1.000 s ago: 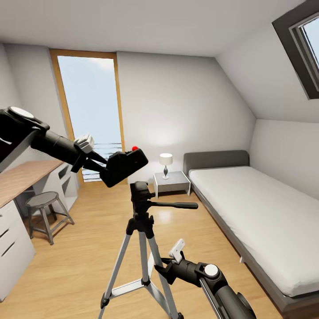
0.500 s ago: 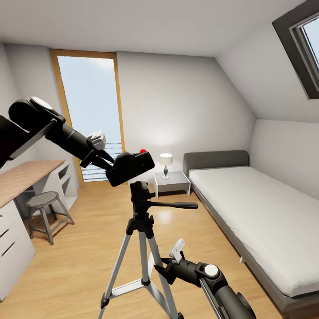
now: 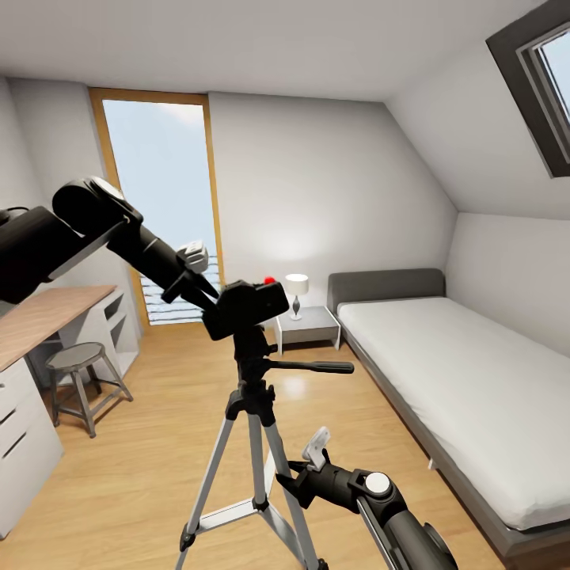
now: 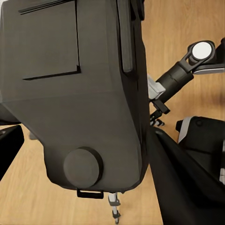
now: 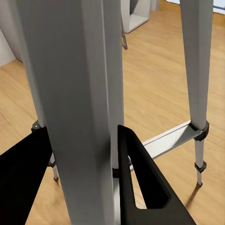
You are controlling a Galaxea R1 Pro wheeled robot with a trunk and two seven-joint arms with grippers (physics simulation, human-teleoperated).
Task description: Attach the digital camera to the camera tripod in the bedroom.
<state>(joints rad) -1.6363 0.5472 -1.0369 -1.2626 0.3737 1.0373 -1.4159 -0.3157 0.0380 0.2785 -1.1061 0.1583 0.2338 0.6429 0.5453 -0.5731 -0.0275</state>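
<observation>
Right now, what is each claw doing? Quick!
Left claw: shut on the digital camera.
Right claw: fingers either side of a camera tripod leg; gripping or not, cannot be told.

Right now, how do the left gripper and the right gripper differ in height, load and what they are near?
The left gripper is raised to the height of the tripod head, while the right gripper sits low by the camera tripod's legs. The left is shut on the digital camera; the right holds nothing, its fingers either side of a silver leg. Both have black fingers and work at the same tripod.
</observation>
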